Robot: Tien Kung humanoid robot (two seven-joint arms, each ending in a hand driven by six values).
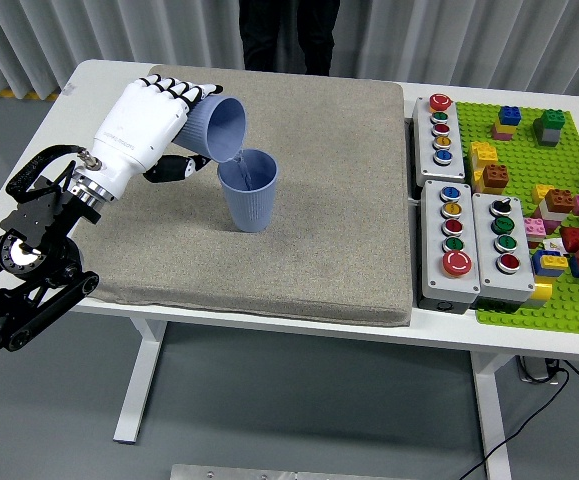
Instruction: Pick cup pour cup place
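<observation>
With our left hand (144, 125) wrapped around the tilted blue cup (217, 127), its lip over the upright cup (248, 189) just right of the hand, we judge the pick done, the pour underway, placing left.

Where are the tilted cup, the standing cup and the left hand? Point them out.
tilted cup (219, 128), head view, inside of its open mouth
standing cup (248, 205), head view, outer wall
left hand (141, 122), head view, back of the hand

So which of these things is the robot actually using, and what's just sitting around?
In use: left hand, tilted cup it holds, upright cup beneath, grey mat.

Lying about: button boxes, green brick plate with toy bricks.
</observation>
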